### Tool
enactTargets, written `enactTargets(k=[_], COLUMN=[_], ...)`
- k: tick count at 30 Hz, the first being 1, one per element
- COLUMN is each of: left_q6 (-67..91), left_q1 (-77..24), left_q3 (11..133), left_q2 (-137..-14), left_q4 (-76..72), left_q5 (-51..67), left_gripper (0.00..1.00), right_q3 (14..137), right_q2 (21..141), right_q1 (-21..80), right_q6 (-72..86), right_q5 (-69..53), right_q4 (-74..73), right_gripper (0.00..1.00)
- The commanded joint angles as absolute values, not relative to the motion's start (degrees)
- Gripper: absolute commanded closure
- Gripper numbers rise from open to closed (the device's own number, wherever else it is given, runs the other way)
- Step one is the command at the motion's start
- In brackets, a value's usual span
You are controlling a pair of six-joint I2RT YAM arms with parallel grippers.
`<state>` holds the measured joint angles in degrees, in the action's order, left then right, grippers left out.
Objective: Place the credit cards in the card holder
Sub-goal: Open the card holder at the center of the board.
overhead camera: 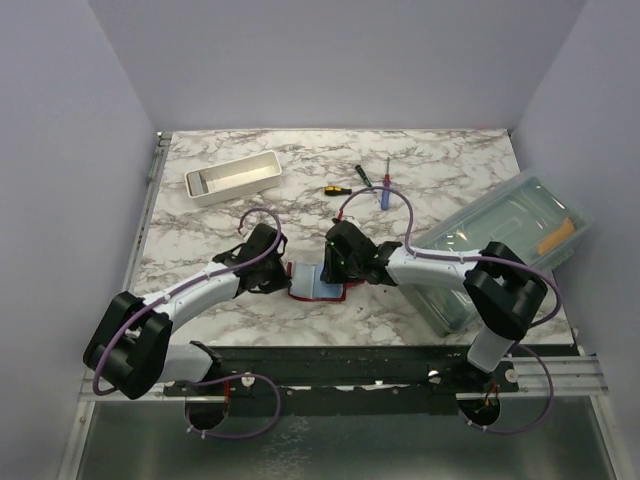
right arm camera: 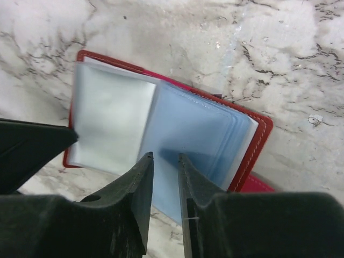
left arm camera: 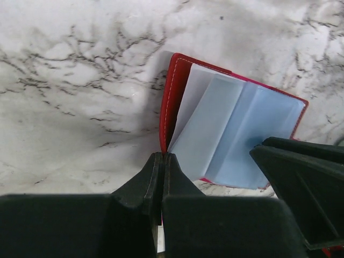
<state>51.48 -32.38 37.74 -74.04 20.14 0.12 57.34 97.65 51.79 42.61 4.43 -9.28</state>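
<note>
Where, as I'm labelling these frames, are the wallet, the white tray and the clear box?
wallet [left arm camera: 226,134]: left wrist view, blue sleeve.
tray [overhead camera: 240,190]: top view, near wall.
box [overhead camera: 500,225]: top view, lid.

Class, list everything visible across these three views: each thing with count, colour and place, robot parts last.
card holder: one, dark red, open at the table's near middle, clear sleeves showing
blue sheet: one, inside the holder; card or sleeve, cannot tell
white tray: one, far left
screwdrivers: three, yellow-black, green and blue-red handles, far middle
clear plastic box: one, right side, a tan-orange item inside
table: one, white-grey marble
left gripper: one, black, shut on the holder's cover edge
right gripper: one, black, jaws slightly apart over the blue sheet
</note>
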Motion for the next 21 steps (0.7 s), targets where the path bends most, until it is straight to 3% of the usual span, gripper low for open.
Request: enactTargets(k=[1,9,14,21], left_q6=[55.89,55.63,52.65,51.91], left_q1=[-30.7,-24.25,-21.82,-21.45], left_q3=[34.72,31.07,32.82,33.73], left_q2=[-73.19,-73.73,-77.55,-73.48], left_q4=[19.45,19.04,18.44,18.9], left_q5=[-3.02,2.16,9.9,15.14], left_gripper=[1.0,0.99,0.82,0.7], right_q3=[54.57,49.52,54.29,61.26], right_q2=[99.93,100.71,101.44,99.2], right_q1=[51.59,51.59,51.64,51.69], right_q6=[43.0,44.83,41.65,41.51], right_q5=[5.36,7.89,4.02,-2.81], right_q4=[-3.83,-2.82,-6.45,-9.57], right_gripper=[0.73,0.78,0.78,0.74])
